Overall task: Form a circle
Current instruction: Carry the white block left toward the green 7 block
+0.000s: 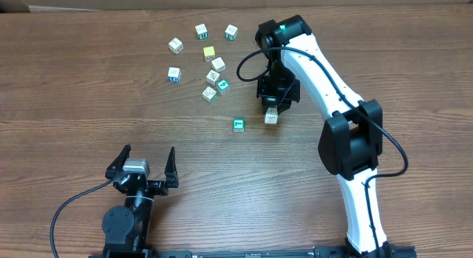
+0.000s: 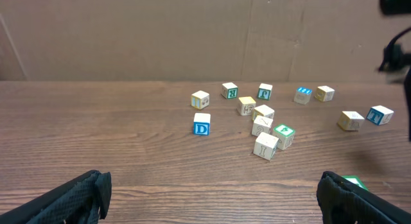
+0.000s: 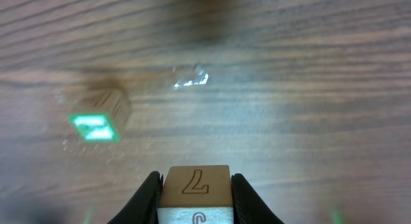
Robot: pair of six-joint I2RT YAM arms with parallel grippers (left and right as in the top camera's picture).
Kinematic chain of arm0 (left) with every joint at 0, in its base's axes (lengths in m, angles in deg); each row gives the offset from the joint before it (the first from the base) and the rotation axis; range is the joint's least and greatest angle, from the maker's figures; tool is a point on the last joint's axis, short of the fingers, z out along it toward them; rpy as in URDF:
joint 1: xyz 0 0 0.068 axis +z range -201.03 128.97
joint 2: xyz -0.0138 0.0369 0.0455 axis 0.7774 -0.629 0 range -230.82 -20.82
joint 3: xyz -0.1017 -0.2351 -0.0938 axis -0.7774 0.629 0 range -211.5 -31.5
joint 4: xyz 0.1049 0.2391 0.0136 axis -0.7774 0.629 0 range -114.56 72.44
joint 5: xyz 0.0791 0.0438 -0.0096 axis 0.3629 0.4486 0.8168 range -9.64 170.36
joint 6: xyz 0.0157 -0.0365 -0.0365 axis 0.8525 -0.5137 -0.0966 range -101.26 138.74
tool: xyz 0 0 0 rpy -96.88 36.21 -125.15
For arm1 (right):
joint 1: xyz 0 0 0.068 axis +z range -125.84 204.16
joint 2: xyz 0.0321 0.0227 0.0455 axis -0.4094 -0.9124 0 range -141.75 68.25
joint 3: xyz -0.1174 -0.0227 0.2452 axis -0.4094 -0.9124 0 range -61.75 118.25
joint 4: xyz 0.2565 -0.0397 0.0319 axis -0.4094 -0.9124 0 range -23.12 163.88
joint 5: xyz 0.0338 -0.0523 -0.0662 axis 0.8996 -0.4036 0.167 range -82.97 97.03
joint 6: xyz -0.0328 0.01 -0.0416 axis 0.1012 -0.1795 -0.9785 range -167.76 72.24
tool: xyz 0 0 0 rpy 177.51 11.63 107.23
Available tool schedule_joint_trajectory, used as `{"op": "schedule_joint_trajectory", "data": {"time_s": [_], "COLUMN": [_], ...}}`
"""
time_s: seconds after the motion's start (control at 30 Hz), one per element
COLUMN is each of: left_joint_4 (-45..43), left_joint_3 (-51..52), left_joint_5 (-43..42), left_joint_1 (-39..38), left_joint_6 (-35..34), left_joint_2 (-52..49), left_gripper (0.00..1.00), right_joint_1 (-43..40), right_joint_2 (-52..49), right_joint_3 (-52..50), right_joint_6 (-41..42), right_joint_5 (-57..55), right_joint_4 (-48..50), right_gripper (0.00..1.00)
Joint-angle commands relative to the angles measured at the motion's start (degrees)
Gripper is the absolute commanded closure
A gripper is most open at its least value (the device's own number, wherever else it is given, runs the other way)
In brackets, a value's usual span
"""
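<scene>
R claw clamps whitish cube

Toward the far edge of the wooden table lay a yellow-topped cube, a blue-lettered cube and three pale cubes beyond them, while a lone green-topped cube sat nearer the middle.

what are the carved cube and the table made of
The carved cube: probably pale bare wood; matte tan face with a character cut into it. The table: wood or wood-look laminate, cannot tell which; brown grain streaks, slight sheen with a glare spot in the right wrist view.
</scene>
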Motion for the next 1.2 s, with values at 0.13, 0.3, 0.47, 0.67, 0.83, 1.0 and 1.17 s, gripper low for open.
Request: {"op": "schedule_joint_trajectory", "data": {"time_s": [0.13, 0.3, 0.47, 0.67, 0.83, 1.0, 1.17], "left_joint_4": [0.1, 0.1, 0.1, 0.1, 0.1, 0.1, 0.1], "left_joint_3": [0.2, 0.2, 0.2, 0.2, 0.2, 0.2, 0.2], "left_joint_5": [0.2, 0.2, 0.2, 0.2, 0.2, 0.2, 0.2], "left_joint_1": [0.4, 0.4, 0.4, 0.4, 0.4, 0.4, 0.4], "left_joint_6": [0.8, 0.8, 0.8, 0.8, 0.8, 0.8, 0.8], "left_joint_2": [0.5, 0.5, 0.5, 0.5, 0.5, 0.5, 0.5], "left_gripper": [0.00, 0.00, 0.00, 0.00, 0.00, 0.00, 0.00], "right_joint_1": [3.4, 6.2, 9.2, 9.8, 9.8, 9.7, 9.7], "right_joint_2": [13.2, 14.7, 14.7, 14.7, 14.7, 14.7, 14.7], "right_joint_3": [1.0, 1.0, -0.7, -3.8, -6.5, -8.5, -10.4], "right_joint_6": [0.8, 0.8, 4.2, 6.2, 6.2, 6.2, 6.2], "right_joint_5": [1.2, 1.2, -3.5, -5.8, -7.5, -8.3, -8.3], "right_joint_4": [-0.2, -0.2, -0.2, -0.2, -0.2, -0.1, 1.8], "right_gripper": [0.88, 0.88, 0.88, 0.89, 0.89, 0.89, 0.89]}}
